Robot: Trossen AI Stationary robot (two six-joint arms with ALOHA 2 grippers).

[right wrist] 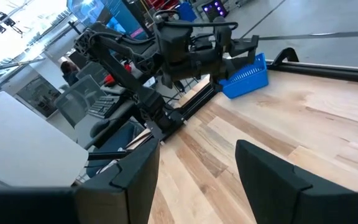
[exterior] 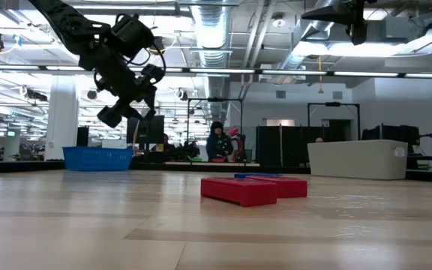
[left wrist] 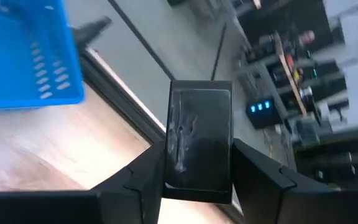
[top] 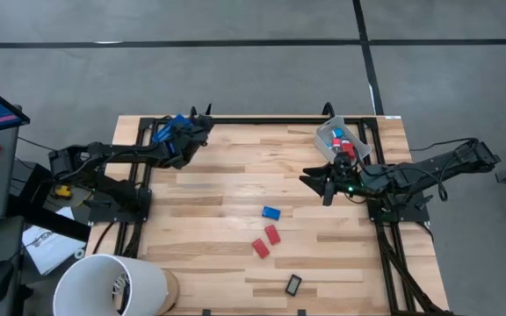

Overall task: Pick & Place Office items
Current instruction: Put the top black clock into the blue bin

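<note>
A black rectangle with a scuffed face sits between the fingers of my left gripper, which is shut on it. That gripper hangs above the table's far left corner, beside the blue tray. On the wood near the middle lie a blue block, two red blocks and another black rectangle. My right gripper stands open in the air at the right, nothing between its fingers. My left gripper pinches the black rectangle by its two long sides between the two fingers, at the end nearer the wrist. Its other end sticks out past the fingertips. It is lifted clear of the table, just inside the far edge.
A clear bin with red and blue pieces stands at the far right, just behind my right gripper. A white bucket sits at the near left corner. In the low view the red blocks lie mid-table, the blue tray far left.
</note>
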